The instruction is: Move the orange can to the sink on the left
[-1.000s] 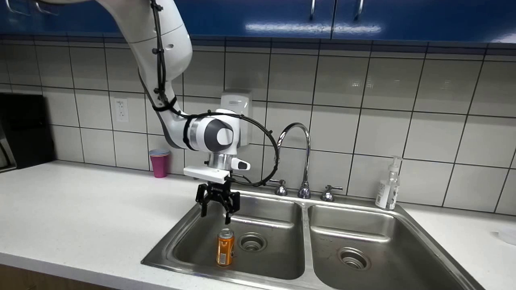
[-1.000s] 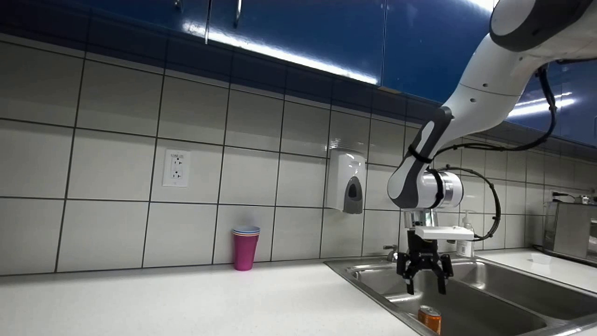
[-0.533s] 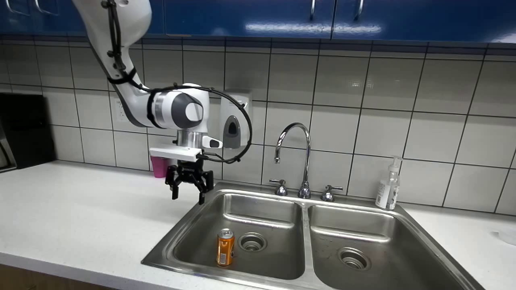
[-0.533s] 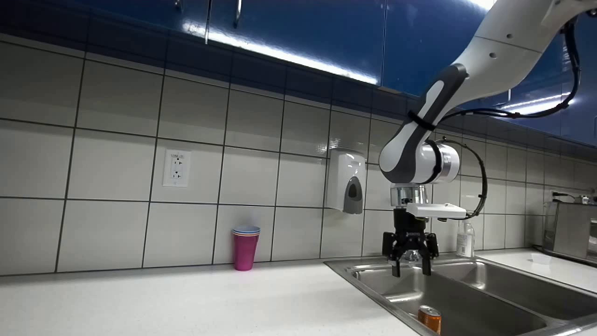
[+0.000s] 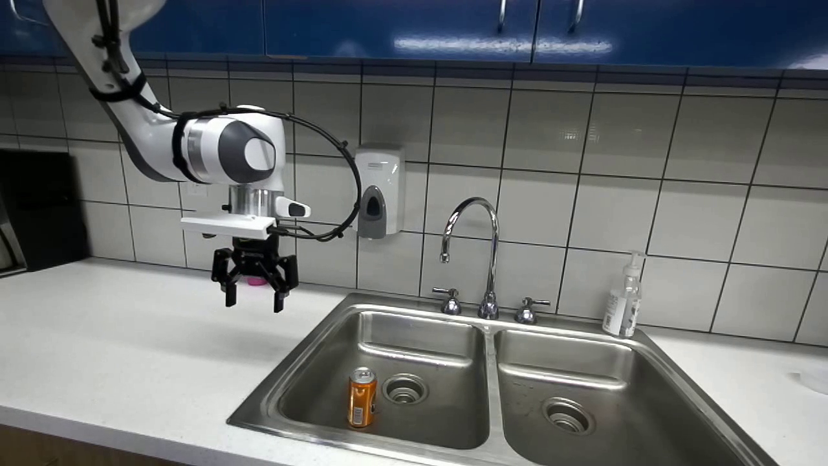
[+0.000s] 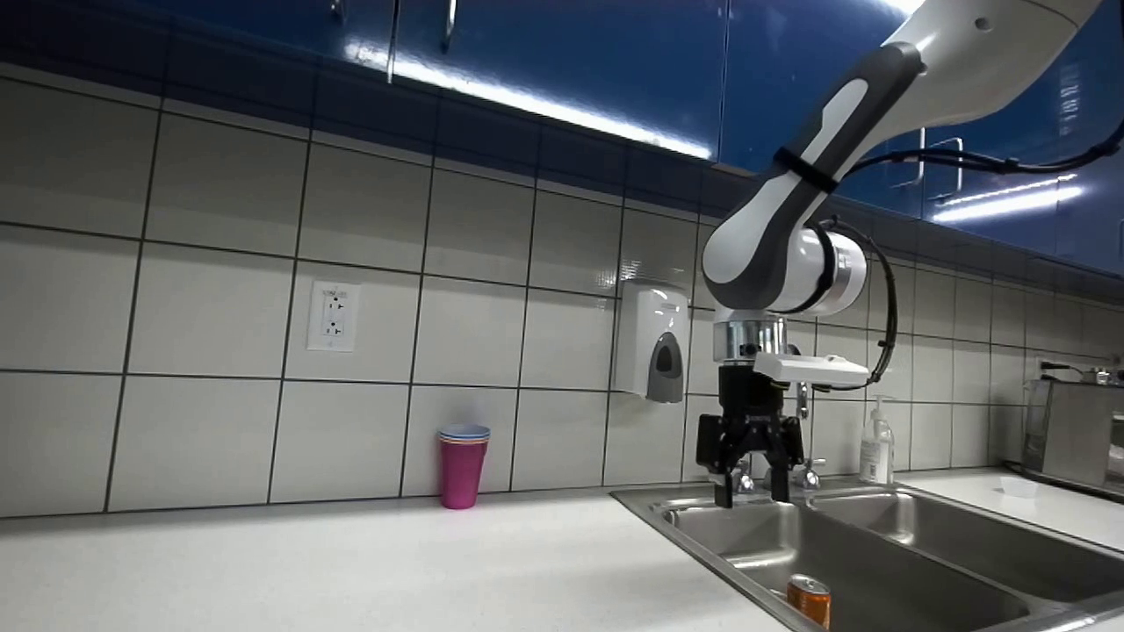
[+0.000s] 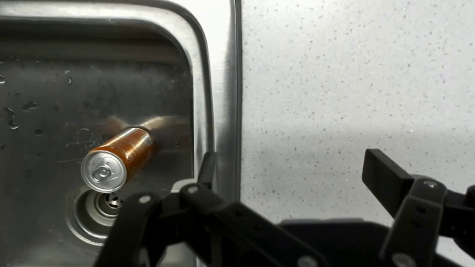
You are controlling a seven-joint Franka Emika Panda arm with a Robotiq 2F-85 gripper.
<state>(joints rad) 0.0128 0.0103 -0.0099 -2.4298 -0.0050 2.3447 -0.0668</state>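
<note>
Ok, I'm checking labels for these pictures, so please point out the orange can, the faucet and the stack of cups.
Orange can (image 7: 126,152): wrist view, on its orange side.
Faucet (image 5: 493,259): an exterior view, on its upright pipe.
Stack of cups (image 6: 462,470): an exterior view, on its pink side.

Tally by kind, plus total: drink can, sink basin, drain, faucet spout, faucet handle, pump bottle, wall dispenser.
Orange can: 1
Sink basins: 2
Drains: 2
Faucet spout: 1
Faucet handles: 2
Pump bottle: 1
Wall dispenser: 1
Total: 10
</note>
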